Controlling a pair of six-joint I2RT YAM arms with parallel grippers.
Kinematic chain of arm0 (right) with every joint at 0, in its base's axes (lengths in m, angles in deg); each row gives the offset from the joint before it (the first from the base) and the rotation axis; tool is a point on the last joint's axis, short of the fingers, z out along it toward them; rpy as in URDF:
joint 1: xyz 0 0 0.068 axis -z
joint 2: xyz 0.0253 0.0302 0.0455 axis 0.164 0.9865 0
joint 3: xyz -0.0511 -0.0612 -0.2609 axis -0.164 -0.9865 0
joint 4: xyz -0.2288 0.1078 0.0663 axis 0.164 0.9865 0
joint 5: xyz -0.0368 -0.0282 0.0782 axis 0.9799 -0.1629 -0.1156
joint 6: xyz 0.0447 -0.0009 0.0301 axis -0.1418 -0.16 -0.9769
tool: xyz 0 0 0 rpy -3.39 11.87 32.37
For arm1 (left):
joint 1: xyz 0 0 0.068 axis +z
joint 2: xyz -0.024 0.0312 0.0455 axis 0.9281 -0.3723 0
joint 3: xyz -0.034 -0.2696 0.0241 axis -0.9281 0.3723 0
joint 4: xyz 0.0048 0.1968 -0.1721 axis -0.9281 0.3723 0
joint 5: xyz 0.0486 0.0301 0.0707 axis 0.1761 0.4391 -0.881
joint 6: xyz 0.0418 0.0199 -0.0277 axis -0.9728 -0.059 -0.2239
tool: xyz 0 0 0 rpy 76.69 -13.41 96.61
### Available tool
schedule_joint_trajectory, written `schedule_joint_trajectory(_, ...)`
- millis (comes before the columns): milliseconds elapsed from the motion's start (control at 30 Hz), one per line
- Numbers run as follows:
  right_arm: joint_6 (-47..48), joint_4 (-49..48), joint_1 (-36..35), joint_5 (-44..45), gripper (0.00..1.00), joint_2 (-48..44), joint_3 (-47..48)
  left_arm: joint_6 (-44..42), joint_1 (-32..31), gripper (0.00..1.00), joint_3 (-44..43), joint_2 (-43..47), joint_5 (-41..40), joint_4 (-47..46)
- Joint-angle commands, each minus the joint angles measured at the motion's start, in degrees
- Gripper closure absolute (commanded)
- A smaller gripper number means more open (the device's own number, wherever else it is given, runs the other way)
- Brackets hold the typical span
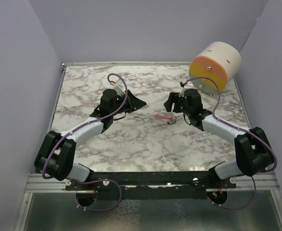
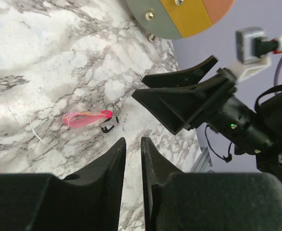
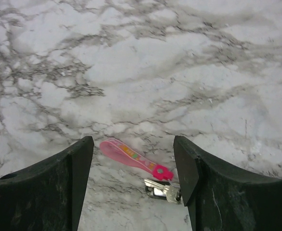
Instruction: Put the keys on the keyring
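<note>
Right gripper [image 3: 132, 142] fingers stand wide apart near the keyring [image 3: 131, 157] and keys [image 3: 161, 190]; left gripper [image 2: 133, 143] fingers are barely parted, empty.

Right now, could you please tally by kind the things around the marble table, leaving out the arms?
Bright pink strip keyring with a small metal ring: 1
Tiny bunch of silver and black keys: 1
Cream cylinder with an orange and yellow face: 1
Total: 3

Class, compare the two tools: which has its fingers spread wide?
The right tool, its fingers wide apart with the keyring showing between them; the left tool leaves only a slim gap.
</note>
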Motion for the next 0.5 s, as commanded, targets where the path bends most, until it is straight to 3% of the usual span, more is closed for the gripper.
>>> schedule_joint_trajectory(0, -3.1, 4.7, 2.9, -2.2, 0.32, 2.5, -0.8, -4.5, 0.1, 0.77, 0.1, 3.1, -6.3, 2.5)
schedule_joint_trajectory(200, 5.3, 5.0, 2.7, -11.0, 0.35, 4.9, 1.3, -6.8, 0.1, 0.77, -1.0, 1.9, -6.6, 5.6)
schedule_joint_trajectory(467, 12.5, 9.0, -3.9, -8.4, 0.31, 10.8, 6.6, -7.6, 0.2, 0.76, -1.2, 1.6, -5.8, 5.8)
